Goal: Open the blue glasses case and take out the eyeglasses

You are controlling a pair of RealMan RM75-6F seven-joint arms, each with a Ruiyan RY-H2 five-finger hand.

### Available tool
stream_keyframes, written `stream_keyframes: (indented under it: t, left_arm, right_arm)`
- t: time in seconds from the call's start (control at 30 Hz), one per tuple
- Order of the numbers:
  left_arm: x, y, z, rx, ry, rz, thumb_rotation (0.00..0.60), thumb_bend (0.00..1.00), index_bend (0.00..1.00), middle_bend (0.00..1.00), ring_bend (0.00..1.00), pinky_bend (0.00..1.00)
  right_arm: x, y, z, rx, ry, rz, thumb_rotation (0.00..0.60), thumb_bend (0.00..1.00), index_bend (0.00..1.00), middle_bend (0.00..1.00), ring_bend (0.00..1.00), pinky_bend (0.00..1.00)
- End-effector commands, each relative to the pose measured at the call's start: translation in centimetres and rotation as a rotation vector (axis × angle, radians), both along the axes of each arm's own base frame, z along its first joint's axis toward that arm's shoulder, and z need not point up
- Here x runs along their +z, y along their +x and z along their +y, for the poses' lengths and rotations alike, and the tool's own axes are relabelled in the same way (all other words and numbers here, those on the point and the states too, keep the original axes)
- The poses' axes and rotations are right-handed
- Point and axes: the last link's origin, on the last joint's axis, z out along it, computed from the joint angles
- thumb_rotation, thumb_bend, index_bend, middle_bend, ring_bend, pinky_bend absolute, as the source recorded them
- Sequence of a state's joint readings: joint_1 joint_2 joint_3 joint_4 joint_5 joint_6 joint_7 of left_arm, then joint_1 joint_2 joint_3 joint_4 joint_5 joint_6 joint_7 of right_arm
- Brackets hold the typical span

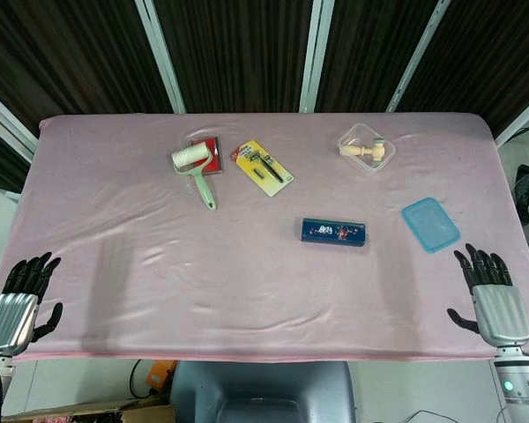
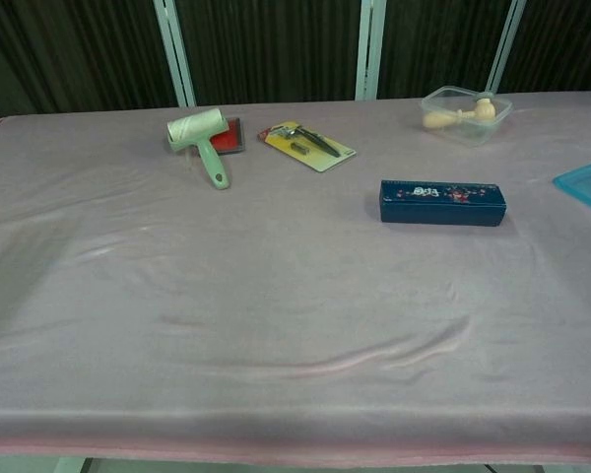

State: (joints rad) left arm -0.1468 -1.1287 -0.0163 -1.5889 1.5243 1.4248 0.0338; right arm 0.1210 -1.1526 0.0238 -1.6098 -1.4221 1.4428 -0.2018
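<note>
1. Case (image 1: pixel 333 232), blue and closed, lies flat on the pink cloth (image 1: pixel 247 273), right of centre, well apart from both hands.
2. Right hand (image 1: pixel 489 295) rests at the near right edge, fingers spread, holding nothing; the case is ahead and to its left.
3. Left hand (image 1: pixel 19 295) sits at the near left edge, equally spread and unladen.
4. Farther back: roller (image 1: pixel 195 169), carded tool (image 1: pixel 262 167), tub (image 1: pixel 367 148).

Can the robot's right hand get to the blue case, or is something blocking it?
Probably yes. The right hand is open at the table's near edge, and only bare pink cloth lies between it and the case. The blue lid sits off to the side.
</note>
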Motion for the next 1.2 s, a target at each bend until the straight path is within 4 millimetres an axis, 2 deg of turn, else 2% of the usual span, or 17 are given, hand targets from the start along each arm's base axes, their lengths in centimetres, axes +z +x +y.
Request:
stream_keyframes:
  t: [0.03,0.13,0.23,0.33,0.53,0.67,0.8,0.97,1.2]
  left_arm:
    - [0.0,0.0,0.0,-0.001,0.001,0.000,0.600,0.42,0.00,0.00,0.00,0.03]
    - [-0.1,-0.1,0.1,0.004,-0.005,0.001,0.600,0.43,0.00,0.00,0.00,0.03]
    - [-0.1,0.0,0.2,0.004,-0.003,-0.002,0.600,0.42,0.00,0.00,0.00,0.03]
    - [-0.2,0.0,0.2,0.004,-0.007,-0.002,0.600,0.42,0.00,0.00,0.00,0.03]
    - [-0.1,-0.2,0.4,0.008,-0.010,-0.009,0.600,0.42,0.00,0.00,0.00,0.03]
    - [0.1,-0.2,0.4,0.011,-0.009,-0.011,0.600,0.42,0.00,0.00,0.00,0.03]
    - [0.1,-0.3,0.3,0.015,-0.014,-0.013,0.600,0.42,0.00,0.00,0.00,0.03]
    - [0.1,-0.4,0.4,0.025,-0.017,-0.014,0.600,0.42,0.00,0.00,0.00,0.03]
    - [0.2,-0.5,0.5,0.033,-0.012,-0.013,0.600,0.42,0.00,0.00,0.00,0.03]
  right_arm:
    - [0.0,0.2,-0.2,0.023,-0.010,-0.016,0.600,0.30,0.00,0.00,0.00,0.00]
    - [-0.4,0.3,-0.8,0.052,-0.019,-0.028,0.600,0.30,0.00,0.00,0.00,0.00]
    - [-1.5,0.7,-2.4,0.065,0.003,-0.052,0.600,0.30,0.00,0.00,0.00,0.00]
    - [-3.4,1.9,-5.3,0.084,0.055,-0.067,0.600,0.30,0.00,0.00,0.00,0.00]
    - [-8.8,5.0,-12.0,0.103,0.158,-0.039,0.600,0.30,0.00,0.00,0.00,0.00]
    - [-11.5,6.1,-14.8,0.080,0.182,-0.028,0.600,0.30,0.00,0.00,0.00,0.00]
    - [-12.7,6.3,-16.4,0.053,0.183,-0.002,0.600,0.30,0.00,0.00,0.00,0.00]
    - [-13.2,6.2,-18.1,0.025,0.175,0.025,0.600,0.30,0.00,0.00,0.00,0.00]
    - [-14.5,7.3,-20.7,0.020,0.172,0.043,0.600,0.30,0.01,0.00,0.00,0.00]
